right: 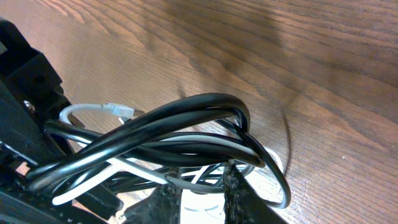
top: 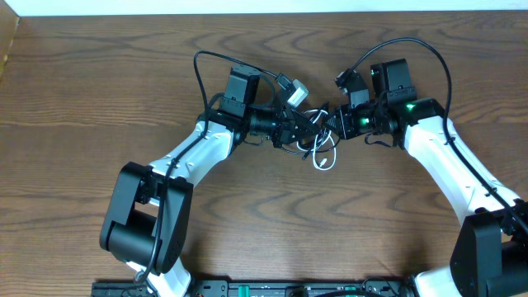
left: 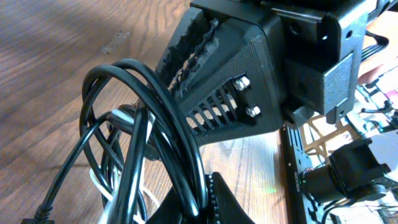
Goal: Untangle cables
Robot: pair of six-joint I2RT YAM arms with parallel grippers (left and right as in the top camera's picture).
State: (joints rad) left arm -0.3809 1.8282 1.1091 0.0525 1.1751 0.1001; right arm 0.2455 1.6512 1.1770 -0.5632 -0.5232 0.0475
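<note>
wooden table [top: 82, 124]: left hand [top: 301, 129] clamped on cables [top: 324, 158]; right hand [top: 333, 125] grip unclear.

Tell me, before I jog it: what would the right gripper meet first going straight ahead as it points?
The cables, draped right before the right gripper; beyond, the table top.

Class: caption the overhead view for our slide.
Left gripper and right gripper face each other across the tangled cables.
</note>
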